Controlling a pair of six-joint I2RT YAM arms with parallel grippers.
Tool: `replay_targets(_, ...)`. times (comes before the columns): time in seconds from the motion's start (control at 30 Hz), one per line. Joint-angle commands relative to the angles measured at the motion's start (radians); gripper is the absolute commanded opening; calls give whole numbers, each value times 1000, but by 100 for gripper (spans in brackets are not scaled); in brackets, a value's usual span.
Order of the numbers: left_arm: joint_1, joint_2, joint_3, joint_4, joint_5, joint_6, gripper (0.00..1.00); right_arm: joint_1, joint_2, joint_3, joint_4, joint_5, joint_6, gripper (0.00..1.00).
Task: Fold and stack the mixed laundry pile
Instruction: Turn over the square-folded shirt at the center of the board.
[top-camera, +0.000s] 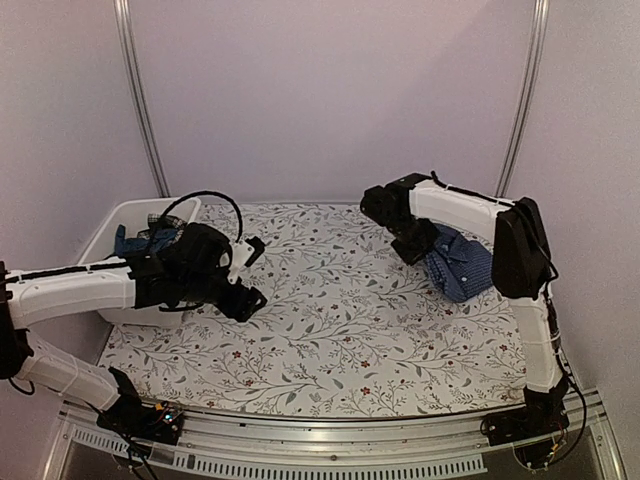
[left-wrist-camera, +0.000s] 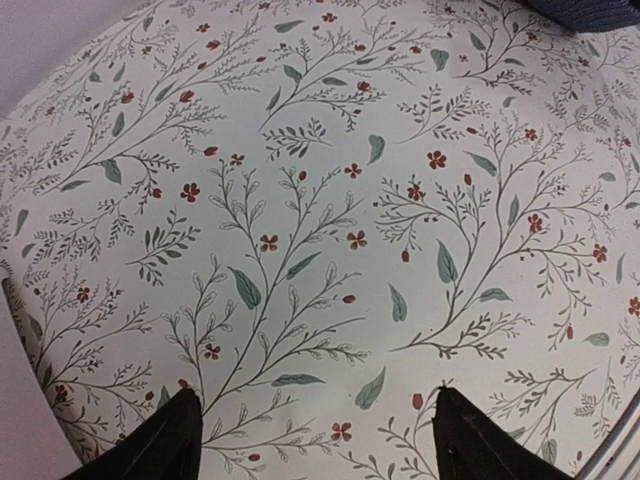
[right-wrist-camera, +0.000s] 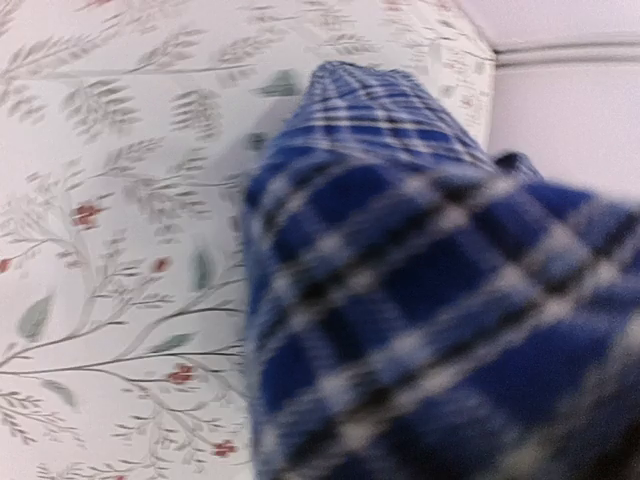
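Observation:
The blue-and-white check shirt is at my right gripper, over the tablecloth at the right. It fills about the right half of the right wrist view, very close and blurred, and hides my right fingers. My right gripper sits at the shirt's left edge; I cannot tell whether it is open or shut. My left gripper hovers over bare tablecloth at centre left, open and empty, fingertips wide apart around the gripper's middle. Dark blue cloth and a dark patterned piece lie in the white tub.
The floral tablecloth covers the table. The white tub stands at the far left against the wall, just behind my left arm. A corner of the check shirt shows at the top right of the left wrist view. Walls close in on the back and sides.

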Motion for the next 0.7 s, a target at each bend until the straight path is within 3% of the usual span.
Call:
replay_targets(0.0, 30, -45, -20, -21, -8, -23, 79, 139, 124, 71, -45, -95, 64, 0)
replay_targets(0.3, 64, -113, -62, -18, 20, -53, 81, 298, 292, 213, -38, -279, 86, 0)
replay_targets(0.37, 76, -118, -61, -21, 20, -55, 82, 317, 312, 238, -30, -365, 83, 6)
replay_targets(0.5, 101, -121, -38, -34, 27, -75, 84, 351, 300, 260, 48, -572, 59, 32)
replay_targets(0.67, 147, -146, -11, 18, 89, -165, 92, 349, 170, 230, 275, -1009, 17, 67)
